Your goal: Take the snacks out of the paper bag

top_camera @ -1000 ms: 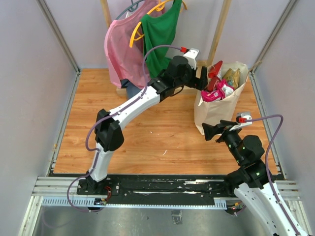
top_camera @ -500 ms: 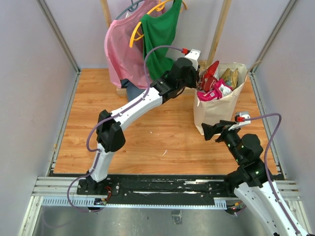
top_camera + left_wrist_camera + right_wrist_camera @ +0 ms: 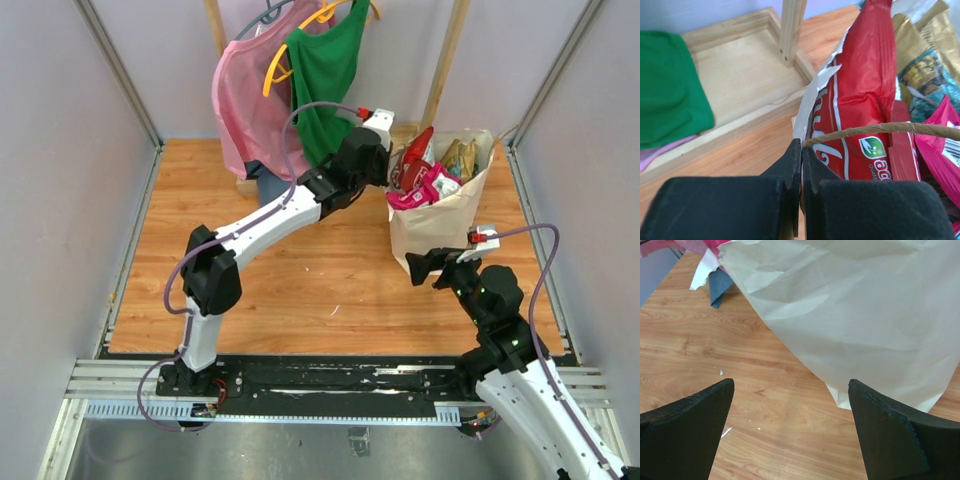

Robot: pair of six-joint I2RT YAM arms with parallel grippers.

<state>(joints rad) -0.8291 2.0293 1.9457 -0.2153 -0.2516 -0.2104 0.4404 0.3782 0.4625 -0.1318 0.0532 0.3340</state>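
Observation:
The cream paper bag [image 3: 440,228] stands at the back right of the wooden floor, tilted left. Snacks stick out of its mouth: a red packet [image 3: 415,150], a pink one [image 3: 428,185] and gold ones [image 3: 462,155]. My left gripper [image 3: 392,172] is shut on the bag's twisted handle. In the left wrist view the jaws [image 3: 801,150] pinch the twisted handle [image 3: 890,128], with the red packet [image 3: 865,95] just behind. My right gripper [image 3: 437,268] stands open near the bag's base. The right wrist view shows the gripper [image 3: 791,384] empty in front of the bag [image 3: 865,315].
A pink garment [image 3: 250,95] and a green garment [image 3: 325,70] hang on a wooden rack at the back, with a blue cloth [image 3: 270,185] below them. A rack post [image 3: 792,30] stands on a wooden base [image 3: 740,80] left of the bag. Grey walls enclose the floor.
My left gripper went from open to shut on the bag's handle and drew it leftward, tilting the bag. My right arm shifted slightly left and toward the bag, still open.

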